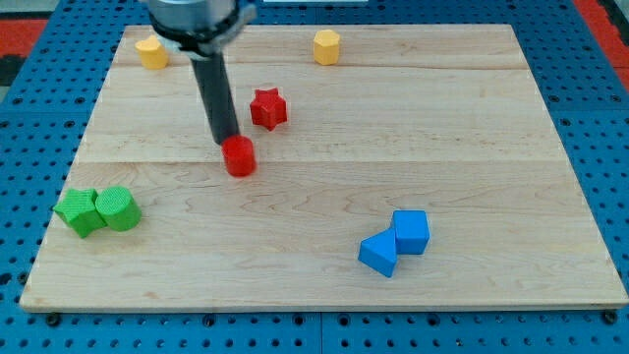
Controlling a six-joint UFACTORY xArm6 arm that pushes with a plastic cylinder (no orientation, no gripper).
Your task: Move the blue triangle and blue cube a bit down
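- Nearest you, the blue triangle (378, 255) touches the blue cube (411, 231) at the board's (442, 128) lower right.
- My tip (227, 141), a bare rod without jaws, meets the red cylinder (239, 156), well apart from both blues.
- Just beyond sits the red star (267, 108).

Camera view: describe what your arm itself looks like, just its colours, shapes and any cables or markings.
My arm shows only as a wide, rounded dark grey housing cut off by the view's top, with a straight, slim black rod coming out of it. The rod is smooth and slightly glossy, the same thickness all along, ending in my tip. No cables, labels or markings show.
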